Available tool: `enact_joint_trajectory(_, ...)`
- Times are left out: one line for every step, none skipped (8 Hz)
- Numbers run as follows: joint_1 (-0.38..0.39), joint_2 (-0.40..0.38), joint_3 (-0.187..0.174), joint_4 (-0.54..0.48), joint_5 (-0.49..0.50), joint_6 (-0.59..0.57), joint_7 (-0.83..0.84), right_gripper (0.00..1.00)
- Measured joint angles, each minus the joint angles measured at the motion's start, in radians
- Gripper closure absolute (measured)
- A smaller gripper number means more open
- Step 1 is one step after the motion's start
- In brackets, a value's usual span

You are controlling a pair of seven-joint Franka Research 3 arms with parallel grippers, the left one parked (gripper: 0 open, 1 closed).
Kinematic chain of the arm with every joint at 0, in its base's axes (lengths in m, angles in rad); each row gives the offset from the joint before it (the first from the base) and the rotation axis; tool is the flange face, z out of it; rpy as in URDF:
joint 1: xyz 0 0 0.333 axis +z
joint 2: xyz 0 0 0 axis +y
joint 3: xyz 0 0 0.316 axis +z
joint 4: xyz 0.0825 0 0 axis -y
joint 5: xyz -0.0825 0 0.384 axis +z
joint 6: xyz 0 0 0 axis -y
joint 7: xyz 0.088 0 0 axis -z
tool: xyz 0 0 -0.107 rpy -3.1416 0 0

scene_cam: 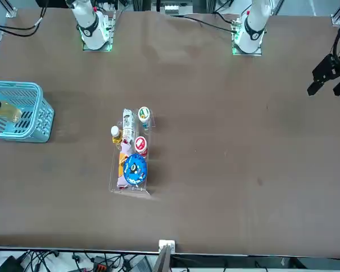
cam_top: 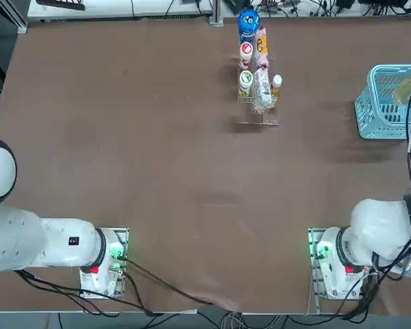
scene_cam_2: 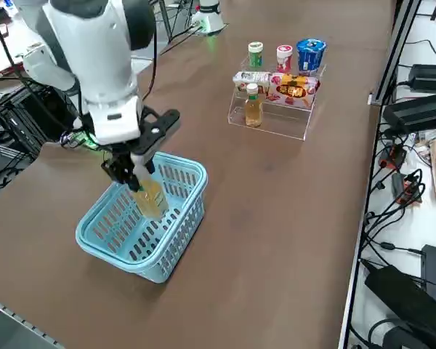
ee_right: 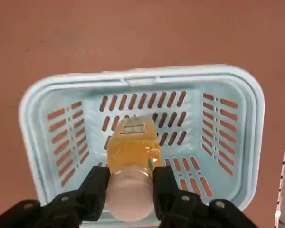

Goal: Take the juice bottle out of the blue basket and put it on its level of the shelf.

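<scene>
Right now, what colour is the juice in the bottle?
Yellow-amber; the juice bottle shows best in the right wrist view, held by the right gripper.

A light-blue colour with a pattern of open slots is shown by the blue basket point(ee_right: 218, 142). Yellow-amber liquid and a white cap are seen on the juice bottle point(ee_right: 132, 156), which is clasped by the black tool point(ee_right: 129, 199). The worktop point(cam_top: 157, 178) is coloured plain brown. The shelf point(scene_cam_2: 272, 116) is clear, and a blue-topped container point(scene_cam_2: 310, 54) is carried on it.
</scene>
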Motion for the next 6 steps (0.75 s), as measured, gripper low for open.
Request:
enact_joint_trajectory(0.027,-0.001,0.002,0.026,0.0,-0.014,0.0,0.47)
enact_joint_trajectory(0.058,-0.001,0.004,0.045,0.0,-0.016,0.0,0.47)
enact_joint_trajectory(0.091,0.0,0.005,0.063,0.0,-0.017,0.0,0.47)
enact_joint_trajectory(0.126,0.0,0.006,0.082,-0.001,-0.021,0.0,0.47)
enact_joint_trajectory(0.161,0.0,0.006,0.107,-0.003,-0.037,-0.001,0.47)
enact_joint_trajectory(0.194,0.001,0.007,0.139,-0.012,-0.06,-0.008,0.47)
